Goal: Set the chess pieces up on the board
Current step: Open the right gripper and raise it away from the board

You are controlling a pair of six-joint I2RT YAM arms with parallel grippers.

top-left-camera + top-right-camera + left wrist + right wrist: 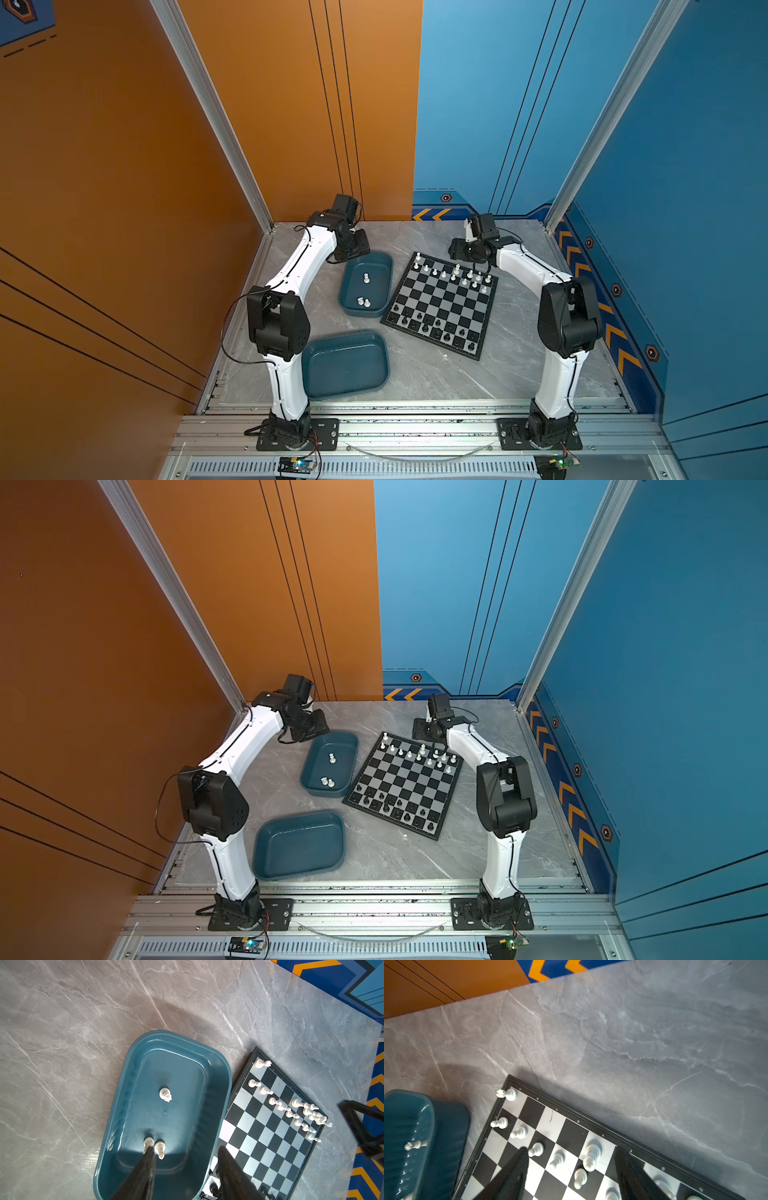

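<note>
The board (441, 304) lies tilted at mid-table. White chess pieces (455, 275) stand along its far rows and black ones (432, 329) along its near rows. Three more white pieces (165, 1094) stand in the far teal tray (351, 266). My left gripper (186, 1151) hovers open above that tray with nothing between its fingers; one finger (145, 1167) overlaps a tray piece (148, 1142) in the left wrist view. My right gripper (571, 1151) hangs open over the board's far edge. A tall white piece (591, 1157) and pawns stand free between its fingers.
A second teal tray (376, 357), holding nothing, sits at the front left beside the left arm's base. The right arm's elbow (569, 316) rises right of the board. Walls close in the grey marble table (424, 374) at the back and both sides.
</note>
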